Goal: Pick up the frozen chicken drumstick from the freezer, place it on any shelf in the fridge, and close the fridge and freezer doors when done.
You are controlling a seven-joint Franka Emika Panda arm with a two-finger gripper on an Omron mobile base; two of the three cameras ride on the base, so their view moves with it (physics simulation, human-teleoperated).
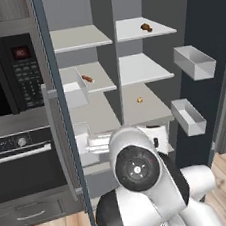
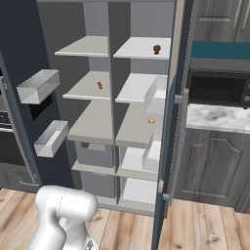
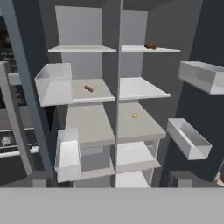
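Observation:
The frozen chicken drumstick [image 1: 146, 28] [image 2: 156, 49] [image 3: 150, 45] lies as a small dark reddish-brown lump on the top shelf [image 1: 145, 32] of the fridge [image 2: 144, 127], the right half of the unit. The freezer [image 1: 92, 112] is the left half. Both doors stand wide open: the freezer door [image 1: 59, 102] [image 3: 24, 87] at left, the fridge door [image 1: 209, 21] [image 3: 205, 30] at right. My hand [image 1: 157, 135] sits low in front of the unit, well short of the shelves and mostly behind my arm's big joint. Its fingers are hidden, and the hand view shows nothing held.
An orange-brown stick [image 1: 87, 78] lies on a freezer shelf. A tiny yellow ball [image 1: 139, 100] sits lower in the fridge. Clear bins [image 1: 195, 62] [image 1: 188, 116] jut from the fridge door, others [image 3: 53, 83] from the freezer door. A microwave [image 1: 9, 73] and oven [image 1: 24, 152] stand left.

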